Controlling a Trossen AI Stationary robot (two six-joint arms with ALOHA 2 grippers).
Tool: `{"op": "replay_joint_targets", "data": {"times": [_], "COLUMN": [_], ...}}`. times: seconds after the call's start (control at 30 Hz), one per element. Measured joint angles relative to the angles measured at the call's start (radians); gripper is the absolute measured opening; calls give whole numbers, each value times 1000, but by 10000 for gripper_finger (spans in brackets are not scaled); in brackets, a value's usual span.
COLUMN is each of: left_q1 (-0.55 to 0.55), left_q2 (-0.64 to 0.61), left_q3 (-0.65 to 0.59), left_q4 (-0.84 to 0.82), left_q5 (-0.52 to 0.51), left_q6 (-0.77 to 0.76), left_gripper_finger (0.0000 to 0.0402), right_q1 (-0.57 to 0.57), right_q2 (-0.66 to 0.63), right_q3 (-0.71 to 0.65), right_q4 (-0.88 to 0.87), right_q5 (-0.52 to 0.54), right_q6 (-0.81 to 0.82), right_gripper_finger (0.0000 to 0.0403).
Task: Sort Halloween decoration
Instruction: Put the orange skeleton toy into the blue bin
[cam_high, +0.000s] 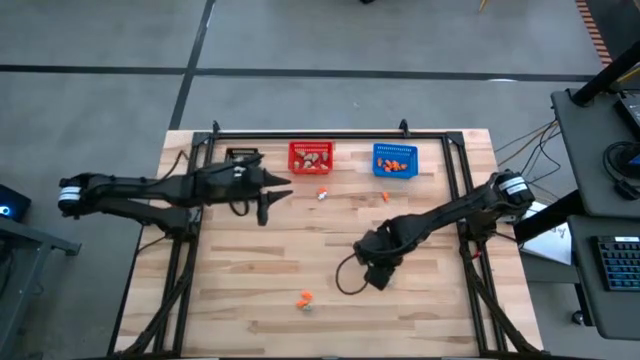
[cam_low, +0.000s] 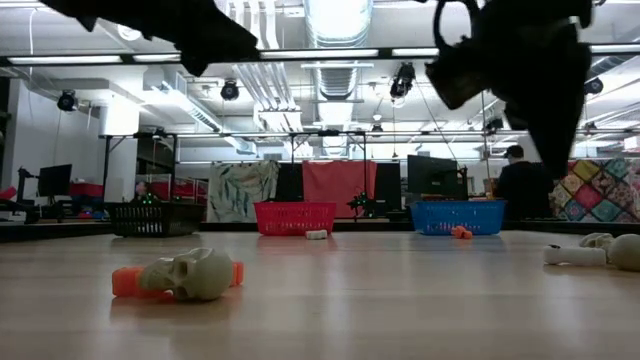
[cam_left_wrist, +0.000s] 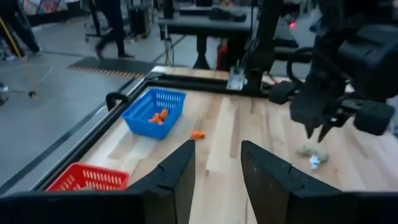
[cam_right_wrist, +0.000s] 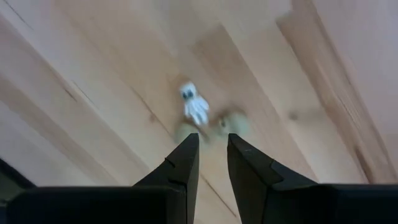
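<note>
The Halloween decoration lies scattered on the wooden table. A white ghost trinket (cam_right_wrist: 194, 106) with beige skulls (cam_right_wrist: 235, 124) beside it lies just under my right gripper (cam_right_wrist: 212, 146), which points down, open and empty, right of the table's middle (cam_high: 380, 278). A skull on an orange piece (cam_low: 190, 275) lies near the front edge (cam_high: 303, 298). A white trinket (cam_high: 323, 193) and an orange one (cam_high: 385, 197) lie before the baskets. My left gripper (cam_left_wrist: 217, 162) hovers level at the far left (cam_high: 283, 184), open and empty.
Three small mesh baskets stand along the far edge: black (cam_high: 242, 155), red (cam_high: 311, 157) holding beige pieces, blue (cam_high: 394, 160) holding orange pieces. A dark metal frame (cam_high: 330, 133) borders the table. People and desks show in the room beyond.
</note>
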Motion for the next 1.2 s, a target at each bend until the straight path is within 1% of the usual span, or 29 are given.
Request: {"op": "replay_joint_targets", "data": {"times": [0.1, 0.27, 0.37, 0.47, 0.6, 0.67, 0.73, 0.87, 1.03, 1.2], "left_q1": [-9, -9, -10, -10, -9, -9, -9, -9, -9, -9], "left_q2": [-41, -70, -68, -63, -62, -62, -62, -61, -61, -61], "left_q3": [-49, -104, -118, -119, -120, -119, -119, -120, -120, -119], "left_q4": [60, 98, 115, 120, 129, 131, 131, 131, 131, 131], "left_q5": [0, 0, 0, 0, 0, 0, 0, 0, 0, 0], "left_q6": [-11, -42, -52, -54, -54, -54, -54, -54, -54, -45], "left_gripper_finger": [111, 111, 111, 111, 111, 111, 111, 111, 111, 111], "right_q1": [12, 7, -18, -56, -130, -179, -230, -323, -434, -521], "right_q2": [-8, -43, -73, -104, -128, -129, -128, -124, -124, -124], "right_q3": [0, 0, 0, 0, 1, 1, 1, -8, -40, -117], "right_q4": [-69, -233, -296, -309, -303, -294, -267, -168, -80, 25], "right_q5": [2, 23, 95, 182, 301, 328, 329, 326, 325, 325], "right_q6": [-4, -10, -26, -47, -53, -53, -80, -190, -278, -286], "right_gripper_finger": [73, 73, 72, 73, 73, 73, 73, 79, 112, 143]}}
